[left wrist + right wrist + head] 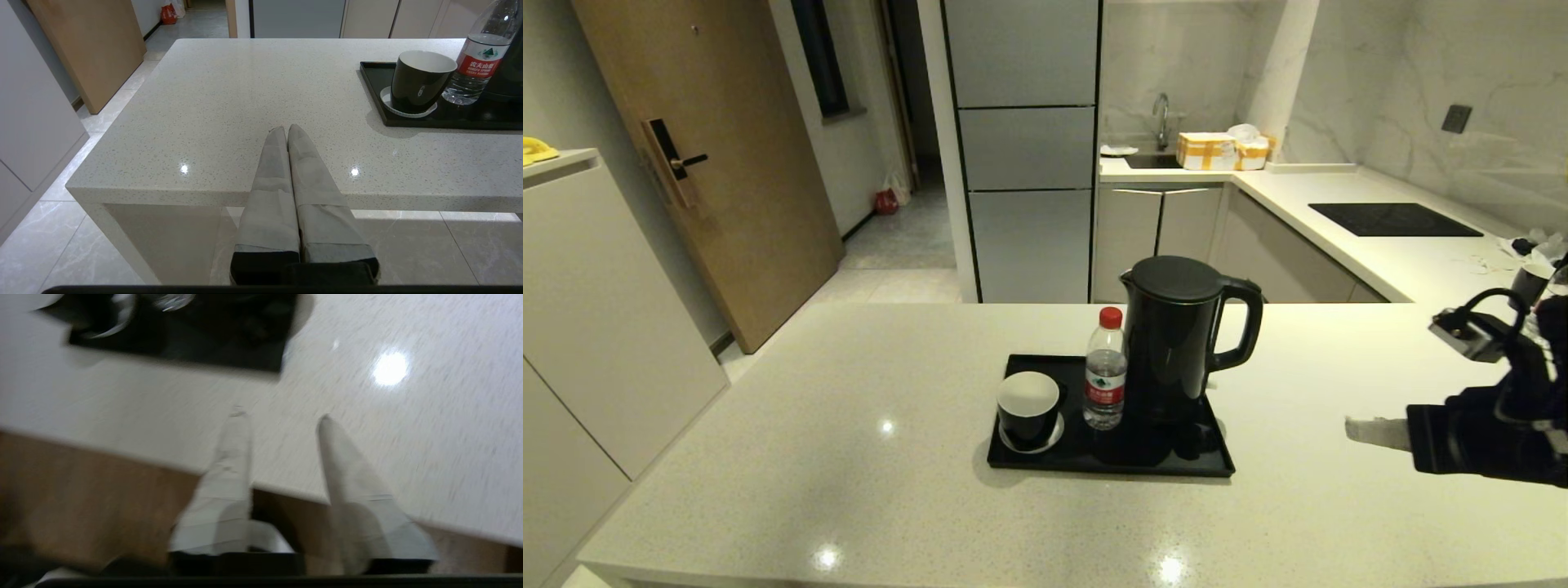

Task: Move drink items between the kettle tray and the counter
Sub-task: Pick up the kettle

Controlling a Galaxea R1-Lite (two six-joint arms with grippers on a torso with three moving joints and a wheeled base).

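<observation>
Three drink items stand together on the tray (pixel 1013 457): mug (pixel 1027 406), bottle (pixel 1105 371) and kettle (pixel 1176 339), so nothing is on the counter (pixel 849 457) yet. My right pincer (pixel 282 420) is released, fingers apart, over the counter beside the tray, I think to reach the kettle. My left pincer (pixel 286 132) is clenched and empty at the counter's edge; only its own camera shows it.
</observation>
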